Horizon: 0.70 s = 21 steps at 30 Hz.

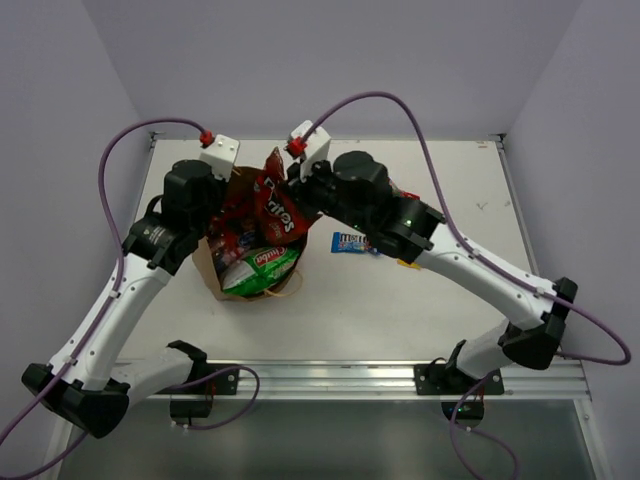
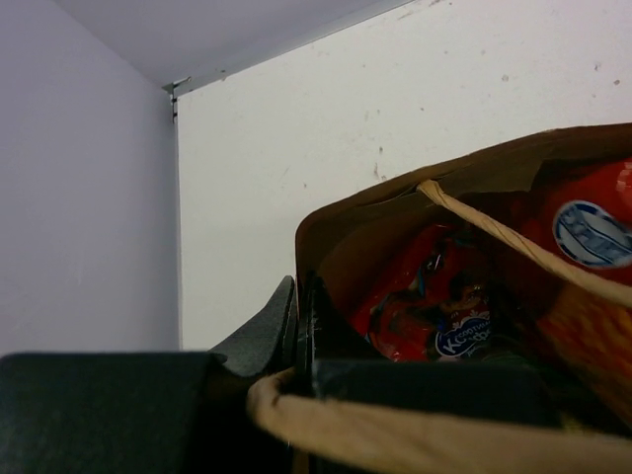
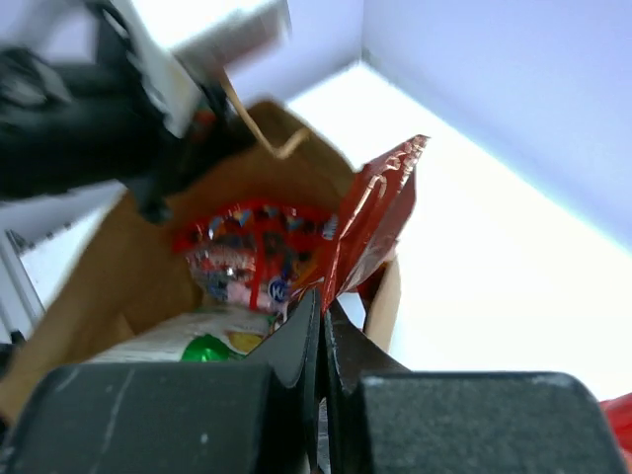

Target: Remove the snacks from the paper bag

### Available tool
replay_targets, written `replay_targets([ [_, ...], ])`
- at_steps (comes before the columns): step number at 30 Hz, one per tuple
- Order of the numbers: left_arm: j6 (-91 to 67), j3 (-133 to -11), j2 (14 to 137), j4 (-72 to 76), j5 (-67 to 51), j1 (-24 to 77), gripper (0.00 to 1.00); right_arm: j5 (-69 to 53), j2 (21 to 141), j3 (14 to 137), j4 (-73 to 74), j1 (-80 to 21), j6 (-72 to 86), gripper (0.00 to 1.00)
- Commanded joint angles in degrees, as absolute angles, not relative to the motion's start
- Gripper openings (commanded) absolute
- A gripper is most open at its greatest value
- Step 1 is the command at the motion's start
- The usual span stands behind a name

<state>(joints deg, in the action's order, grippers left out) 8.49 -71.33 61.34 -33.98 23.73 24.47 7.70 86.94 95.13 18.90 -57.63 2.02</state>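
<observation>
The brown paper bag (image 1: 212,268) stands at the left middle of the table, full of snacks. My left gripper (image 2: 299,314) is shut on the bag's rim (image 2: 355,205) beside a twisted handle (image 2: 513,242). My right gripper (image 3: 324,314) is shut on a red-orange Doritos bag (image 3: 380,212), held upright above the bag's mouth; it also shows in the top view (image 1: 277,203). A red cookie bag (image 3: 252,247) and a green-white chip bag (image 1: 258,268) sit inside the paper bag. A small blue candy packet (image 1: 352,243) lies on the table to the right of the bag.
The white table (image 1: 440,300) has a metal rail (image 1: 400,375) along its near edge. Purple walls close in the back and sides. Both arms crowd over the paper bag.
</observation>
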Motion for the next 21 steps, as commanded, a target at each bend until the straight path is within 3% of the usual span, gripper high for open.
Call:
replay_targets([
  [1,8.17,-72.07,60.64,-25.58,29.88,24.35,0.0,7.64,77.97,99.49,13.19,-57.92,-1.65,0.0],
  [11,8.0,-71.81,63.1,-25.75,34.98,24.0,0.0,19.32,65.05,100.37,13.45,-55.9,-5.62,0.0],
  [21,6.77,-75.67,65.65,-26.02,36.04,19.78,0.0,21.45,56.43,79.22,15.38,-46.23,2.72,0.0],
])
